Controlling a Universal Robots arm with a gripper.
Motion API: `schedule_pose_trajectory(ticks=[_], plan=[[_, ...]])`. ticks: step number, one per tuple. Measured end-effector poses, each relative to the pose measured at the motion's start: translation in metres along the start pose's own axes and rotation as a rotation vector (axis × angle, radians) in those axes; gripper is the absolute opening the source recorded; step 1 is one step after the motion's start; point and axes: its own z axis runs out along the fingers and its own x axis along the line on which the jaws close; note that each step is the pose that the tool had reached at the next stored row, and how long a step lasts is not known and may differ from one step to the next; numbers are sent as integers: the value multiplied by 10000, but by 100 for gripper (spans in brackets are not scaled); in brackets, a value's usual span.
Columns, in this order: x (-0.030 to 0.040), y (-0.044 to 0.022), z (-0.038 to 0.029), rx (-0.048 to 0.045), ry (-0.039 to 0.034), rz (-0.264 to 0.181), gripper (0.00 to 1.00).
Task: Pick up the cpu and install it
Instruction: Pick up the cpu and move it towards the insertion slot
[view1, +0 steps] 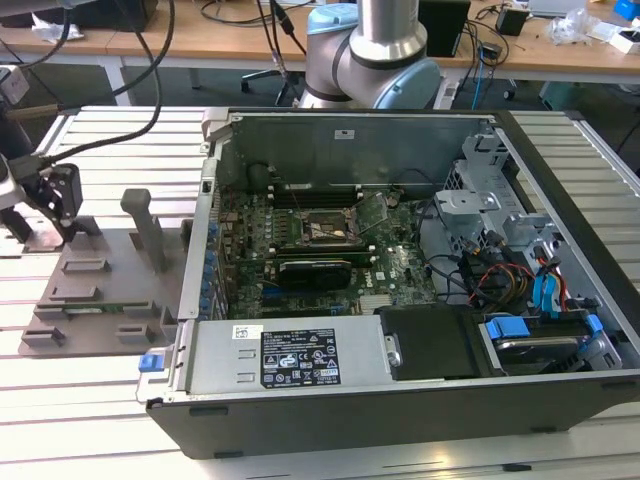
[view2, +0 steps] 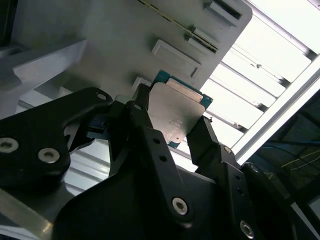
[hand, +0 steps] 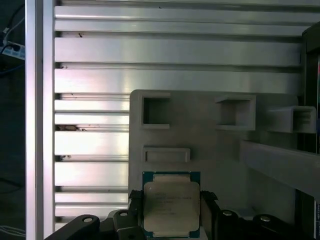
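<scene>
Black jaws pinch the cpu (hand: 171, 204) by two opposite edges, at the grey tray (hand: 220, 160) near the slatted table's (hand: 90, 80) edge; lifted or resting, unclear. It looks thin, stiff, light and likely fragile underneath, so edge holds suit. An open computer case (view1: 350, 150) sits well apart.

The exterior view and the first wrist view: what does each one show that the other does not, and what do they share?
Exterior view: the open computer case, its motherboard with the dark socket, and the arm's base. First wrist view: the cpu close up, the gripper shut on its two sides. Both: the grey fixture plate and the slatted table.
</scene>
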Motion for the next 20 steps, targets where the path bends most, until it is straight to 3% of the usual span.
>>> schedule_pose_trajectory(ticks=[10, 20], plan=[[-6, -3, -238, 0, 0, 0, 55], [-10, -6, -396, 0, 0, 0, 55]])
